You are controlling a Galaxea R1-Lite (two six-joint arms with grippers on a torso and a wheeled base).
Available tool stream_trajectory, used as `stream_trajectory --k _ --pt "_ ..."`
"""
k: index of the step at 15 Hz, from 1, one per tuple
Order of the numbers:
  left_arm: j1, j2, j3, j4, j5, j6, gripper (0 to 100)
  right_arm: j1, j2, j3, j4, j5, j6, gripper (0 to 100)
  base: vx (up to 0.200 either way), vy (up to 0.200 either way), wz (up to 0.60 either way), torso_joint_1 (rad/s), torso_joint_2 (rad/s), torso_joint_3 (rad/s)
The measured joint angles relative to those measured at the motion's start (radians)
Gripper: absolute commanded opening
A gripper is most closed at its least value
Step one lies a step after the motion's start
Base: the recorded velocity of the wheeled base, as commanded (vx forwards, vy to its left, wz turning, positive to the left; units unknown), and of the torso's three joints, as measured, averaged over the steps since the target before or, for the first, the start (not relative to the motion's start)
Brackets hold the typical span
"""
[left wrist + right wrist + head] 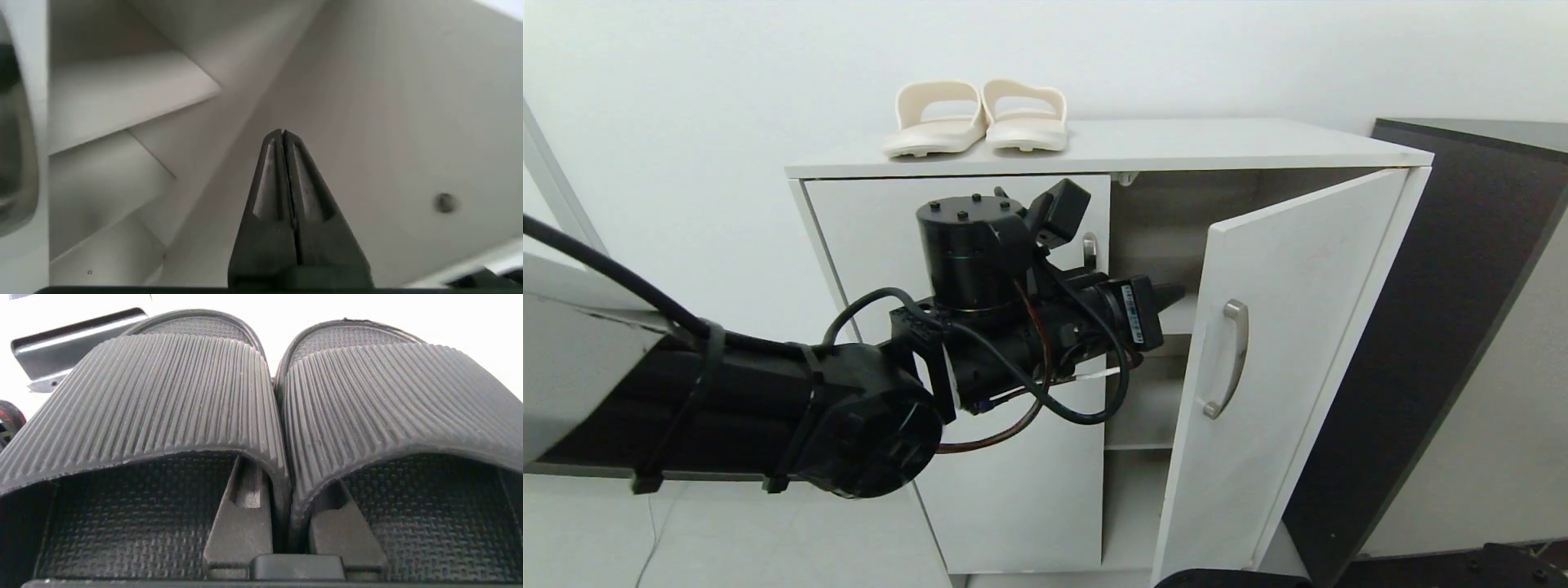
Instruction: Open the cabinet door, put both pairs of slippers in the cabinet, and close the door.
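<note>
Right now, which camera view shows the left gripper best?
The left wrist view: the left gripper shows close, fingers shut. The head view shows it smaller, at the open cabinet; the right wrist view faces black slippers.

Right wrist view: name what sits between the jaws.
The adjoining side walls of the black slippers, pressed together, with one jaw under each strap; the right wrist view shows it.
</note>
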Motion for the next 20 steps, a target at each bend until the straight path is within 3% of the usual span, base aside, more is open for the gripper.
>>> stream_trajectory --k 5,7,9,12,16,20 --pt "-0.025 0.017 0.039 -0.023 0.002 0.001 0 0.011 0.003 0.003 0.002 0.002 0.000 0 -0.200 0.000 0.00 0.000 0.00 0.005" --pt "-0.066 0.017 0.060 -0.066 -0.001 0.003 0 0.021 0.003 0.011 0.000 0.002 -0.001 0 -0.200 0.000 0.00 -0.002 0.00 0.002" --pt "-0.144 0.019 0.077 -0.129 -0.004 0.005 0 0.027 0.004 0.016 0.001 0.003 -0.011 0 -0.100 0.000 0.00 0.001 0.00 0.004" --pt "-0.180 0.019 0.085 -0.140 -0.004 0.005 0 0.028 0.004 0.018 0.000 0.004 -0.013 0 0.000 0.000 0.00 0.000 0.00 0.000" --pt "-0.152 0.019 0.089 -0.138 0.004 0.006 0 0.027 0.004 0.017 0.000 0.006 -0.013 0 0.000 0.000 0.00 0.000 0.00 0.000" --pt "-0.069 -0.054 0.145 -0.132 0.010 0.012 0 0.005 0.021 -0.010 -0.002 -0.002 -0.006 0 0.000 0.000 0.00 0.000 0.00 0.000"
